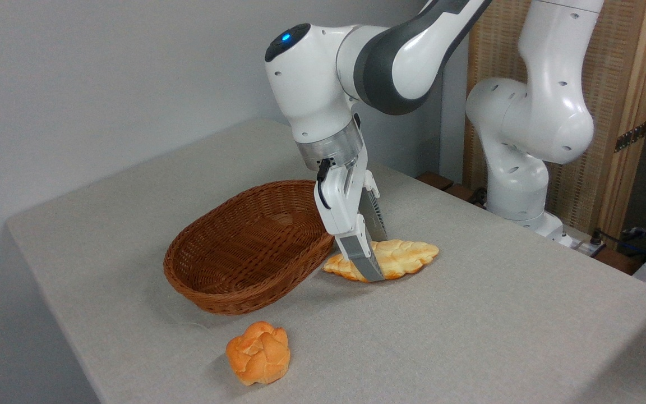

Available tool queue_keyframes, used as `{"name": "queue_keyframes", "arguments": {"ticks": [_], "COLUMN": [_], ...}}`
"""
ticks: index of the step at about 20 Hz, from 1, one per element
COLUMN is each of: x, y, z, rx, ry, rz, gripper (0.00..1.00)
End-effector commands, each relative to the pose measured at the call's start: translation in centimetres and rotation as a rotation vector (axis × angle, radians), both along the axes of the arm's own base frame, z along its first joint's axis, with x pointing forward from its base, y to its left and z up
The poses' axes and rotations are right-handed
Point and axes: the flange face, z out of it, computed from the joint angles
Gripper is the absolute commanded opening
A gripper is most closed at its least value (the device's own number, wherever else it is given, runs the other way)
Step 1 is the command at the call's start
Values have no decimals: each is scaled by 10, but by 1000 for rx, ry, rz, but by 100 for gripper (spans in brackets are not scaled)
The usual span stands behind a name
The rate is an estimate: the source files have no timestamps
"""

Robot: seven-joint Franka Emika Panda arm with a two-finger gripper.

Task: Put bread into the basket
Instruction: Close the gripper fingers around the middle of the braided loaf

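A robot lab is showing here: an arm (525, 112) standing bolted at three o'clock beside a cloth-draped table (469, 336), cables (609, 238) trailing by a wicker screen (603, 84)

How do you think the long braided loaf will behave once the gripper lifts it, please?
The bread looks flat and long, so gripped mid-length by the gripper its pointed ends may sag. Its bumpy braid should resist slipping. Being flat, it is unlikely to roll.
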Motion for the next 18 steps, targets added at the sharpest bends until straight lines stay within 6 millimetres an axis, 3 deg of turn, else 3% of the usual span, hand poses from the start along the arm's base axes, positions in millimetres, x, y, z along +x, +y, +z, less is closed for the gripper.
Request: {"name": "queue_keyframes", "arguments": {"ticks": [1, 4, 18], "x": [0, 0, 0], "y": [-4, -6, -5], "z": [-6, -7, -7], "rx": [-3, -5, -4], "ry": [-6, -4, -1], "rz": [-29, -31, -29], "gripper": [52, 44, 44]}}
